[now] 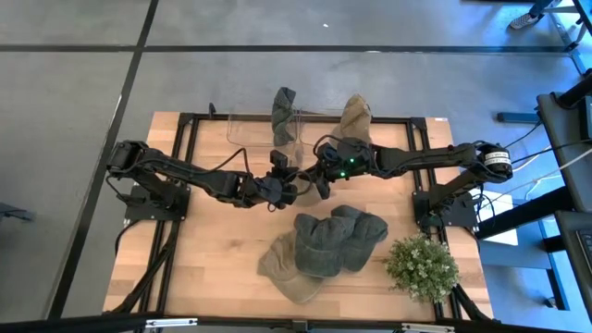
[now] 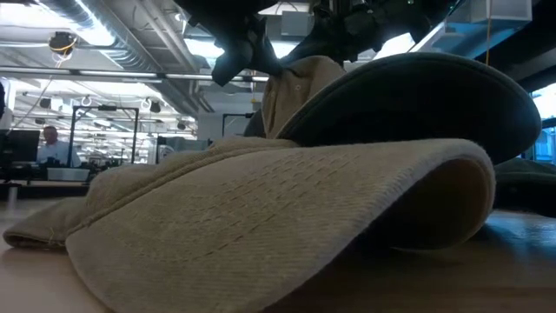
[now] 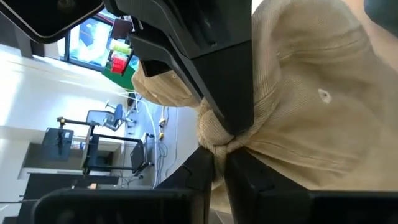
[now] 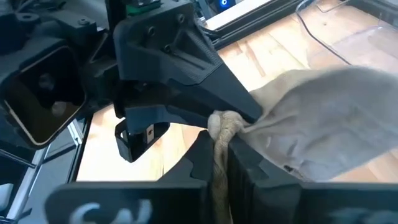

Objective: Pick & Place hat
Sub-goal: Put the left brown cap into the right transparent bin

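Observation:
A tan hat [image 3: 311, 93] is held up between my two grippers over the middle of the table. It also shows in the right wrist view [image 4: 336, 118] and, in the low view [image 2: 291, 87], below the arms. In the high view the grippers partly hide it. My left gripper [image 3: 214, 171] [image 1: 292, 191] and right gripper [image 4: 216, 158] [image 1: 316, 178] meet tip to tip, both shut on the hat. A pile of dark green hats [image 1: 338, 236] lies on another tan hat [image 1: 282, 268] on the near part of the table. My left gripper pinches a bunched, gathered fold of the tan hat [image 3: 214, 142] between its two fingers, coming from the table's left. Several layers are crumpled together there. The hat is lifted clear and spreads away beyond the fingers. My right gripper pinches the same bunched fold [image 4: 222, 124] between its two fingers, coming from the table's right, right against the left gripper's fingers [image 4: 186, 93]. The rest of the hat hangs slack to one side, off the table.
A clear container [image 1: 250, 129] stands at the far edge, with a dark hat [image 1: 284, 113] and a tan hat [image 1: 355, 116] at its rim. A potted plant [image 1: 421, 268] sits at the near right corner. Bare wood [image 1: 199, 250] lies near left.

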`<state>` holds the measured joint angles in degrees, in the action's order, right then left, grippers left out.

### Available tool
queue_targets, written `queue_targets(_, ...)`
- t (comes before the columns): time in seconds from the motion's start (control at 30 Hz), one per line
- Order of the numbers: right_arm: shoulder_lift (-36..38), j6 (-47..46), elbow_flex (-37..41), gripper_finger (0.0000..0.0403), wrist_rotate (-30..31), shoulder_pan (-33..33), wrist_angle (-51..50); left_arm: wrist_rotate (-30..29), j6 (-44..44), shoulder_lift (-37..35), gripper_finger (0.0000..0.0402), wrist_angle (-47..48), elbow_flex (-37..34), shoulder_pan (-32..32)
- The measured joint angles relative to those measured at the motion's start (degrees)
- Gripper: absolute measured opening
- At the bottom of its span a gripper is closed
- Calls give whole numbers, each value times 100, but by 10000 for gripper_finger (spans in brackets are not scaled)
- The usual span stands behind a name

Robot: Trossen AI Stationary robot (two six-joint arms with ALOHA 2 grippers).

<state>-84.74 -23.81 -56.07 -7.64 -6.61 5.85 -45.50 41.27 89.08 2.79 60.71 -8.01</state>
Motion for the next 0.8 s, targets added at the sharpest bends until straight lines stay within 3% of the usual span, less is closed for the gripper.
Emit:
queue_targets(0.13, 1, 4, 0, 24, -20, 2, 0, 46, -36, 0, 51, 24, 0, -11)
queue_targets(0.37, 112, 42, 0, 28, -38, 2, -88, 3, -196, -15, 125, 44, 0, -143)
queue_targets(0.5, 391, 220, 0, 27, -53, 7, -215, 128, -353, -292, 148, 168, -29, -260)
queue_targets(0.67, 963, 607, -2, 27, 218, -39, -495, 863, -1379, -980, 154, 461, -327, -69)
queue_targets(0.8, 1407, 935, -8, 27, 881, -188, -694, 1267, -2380, -1690, 154, 469, -847, 238)
